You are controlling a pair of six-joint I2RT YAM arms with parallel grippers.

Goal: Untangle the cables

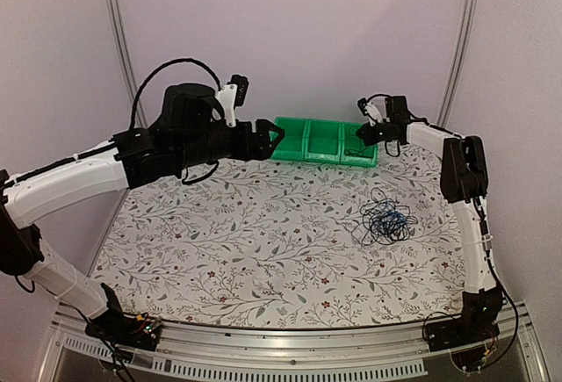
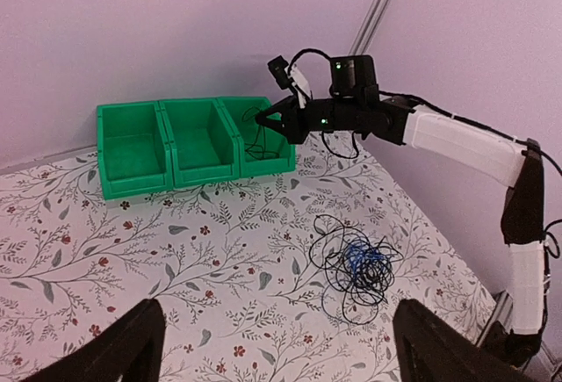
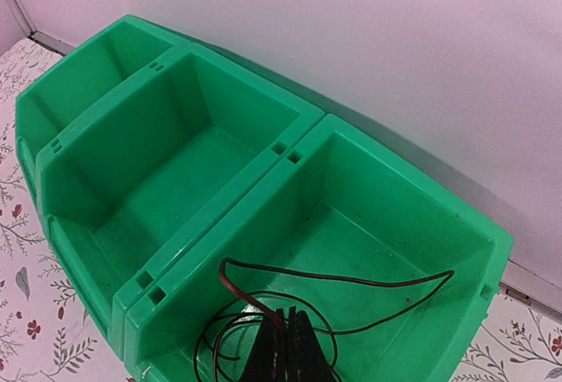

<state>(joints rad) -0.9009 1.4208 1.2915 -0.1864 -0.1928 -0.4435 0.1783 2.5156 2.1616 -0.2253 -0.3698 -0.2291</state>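
A loose tangle of thin black and blue cables (image 1: pixel 384 219) lies on the flowered cloth right of centre, also seen in the left wrist view (image 2: pixel 356 263). My right gripper (image 1: pixel 363 133) hovers over the rightmost green bin and is shut on one thin dark cable (image 3: pixel 335 278). That cable loops down into the bin from the shut fingertips (image 3: pixel 285 320). My left gripper (image 1: pixel 274 139) is raised high over the left part of the table, well in front of the bins, far from the tangle. It is open, its fingers (image 2: pixel 132 347) wide apart with nothing between them.
Three joined green bins (image 1: pixel 303 150) stand at the back of the table against the wall; the left and middle ones (image 3: pixel 167 189) hold nothing. The right arm (image 2: pixel 465 145) arches along the table's right side. Frame posts stand at both back corners.
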